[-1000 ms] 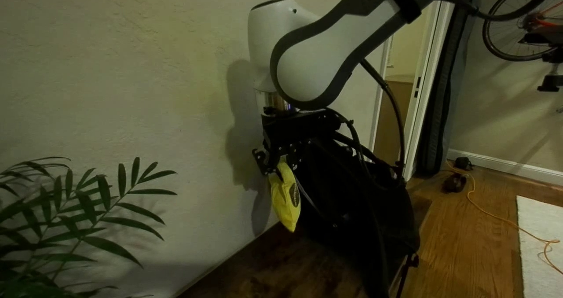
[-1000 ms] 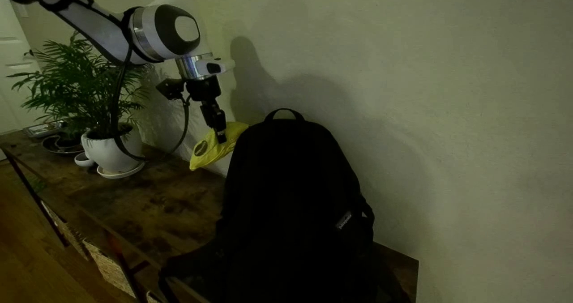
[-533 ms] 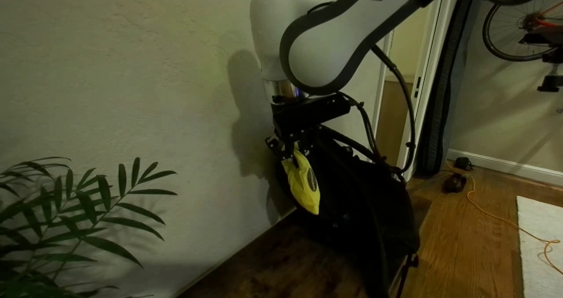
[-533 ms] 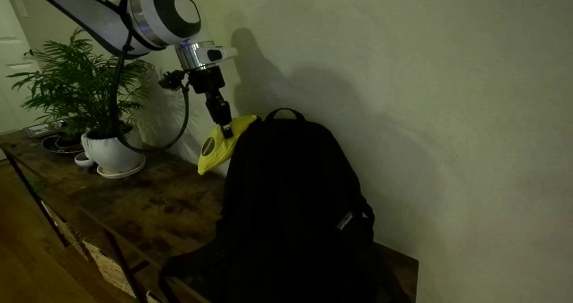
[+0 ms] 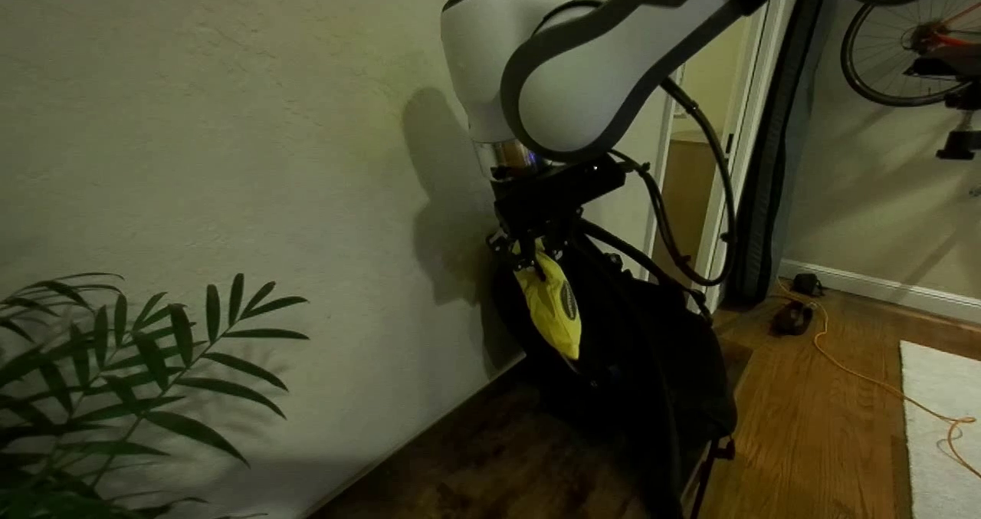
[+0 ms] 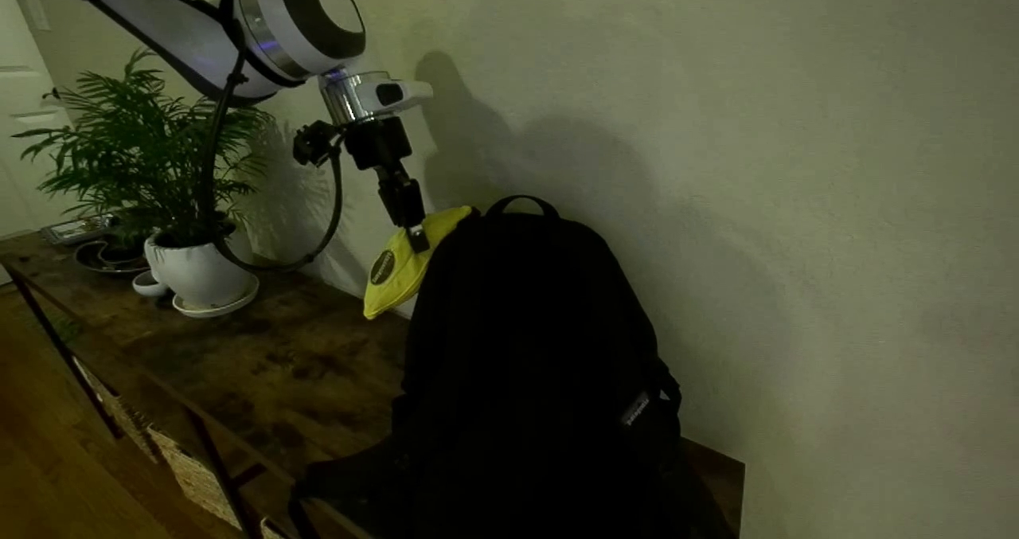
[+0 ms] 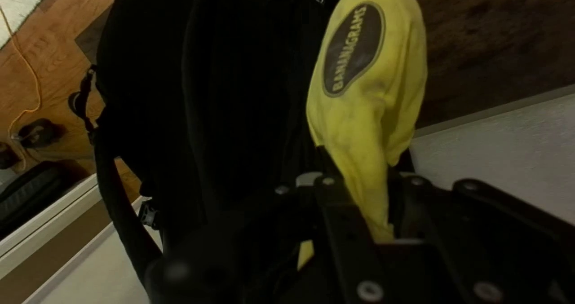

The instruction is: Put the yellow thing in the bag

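The yellow thing is a banana-shaped cloth pouch with a dark label (image 7: 366, 102); it shows in both exterior views (image 5: 553, 316) (image 6: 396, 275). My gripper (image 6: 417, 240) is shut on the pouch near its middle, and it hangs tilted above the table; the gripper also shows in the wrist view (image 7: 361, 167). The bag, a large black backpack (image 6: 533, 348), stands upright on the table. The pouch is beside the bag's upper part, on its strap side (image 5: 651, 381), and one pouch end meets the bag's edge in an exterior view. The bag's opening is too dark to make out.
The wall (image 5: 306, 159) runs close behind the gripper and bag. A potted plant (image 6: 199, 268) with small dishes stands on the table (image 6: 302, 364), away from the bag. An arm cable (image 5: 720, 197) loops near the bag's top.
The gripper, still holding the pouch, has risen a little and moved toward the bag, rightward in both exterior views. The bag has shifted slightly the same way since half a second ago.
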You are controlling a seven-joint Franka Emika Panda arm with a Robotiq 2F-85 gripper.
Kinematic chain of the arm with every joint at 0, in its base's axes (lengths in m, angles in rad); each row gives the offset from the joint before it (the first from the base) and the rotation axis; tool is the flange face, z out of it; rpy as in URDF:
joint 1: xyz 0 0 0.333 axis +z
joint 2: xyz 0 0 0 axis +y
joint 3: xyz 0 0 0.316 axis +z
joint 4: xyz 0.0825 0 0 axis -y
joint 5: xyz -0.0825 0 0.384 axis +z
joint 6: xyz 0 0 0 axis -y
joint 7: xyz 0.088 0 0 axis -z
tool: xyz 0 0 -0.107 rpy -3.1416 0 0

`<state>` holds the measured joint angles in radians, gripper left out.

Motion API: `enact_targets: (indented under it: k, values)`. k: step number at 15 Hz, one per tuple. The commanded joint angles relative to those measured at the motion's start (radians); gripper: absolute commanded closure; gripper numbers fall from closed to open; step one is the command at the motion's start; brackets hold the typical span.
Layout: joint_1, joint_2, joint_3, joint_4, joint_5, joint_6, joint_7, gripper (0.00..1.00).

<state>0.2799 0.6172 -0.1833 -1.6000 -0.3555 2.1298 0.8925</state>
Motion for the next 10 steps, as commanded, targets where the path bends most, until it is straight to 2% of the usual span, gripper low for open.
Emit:
enact_targets:
  k: [1,4,10]
  values:
    - [-0.003,-0.001,-0.023,-0.003,-0.065,-0.044,0.057,0.91]
    - [-0.005,0.022,-0.037,0.027,-0.085,-0.062,0.102,0.91]
    - [-0.037,0.051,-0.023,0.049,-0.032,-0.024,0.223,0.91]
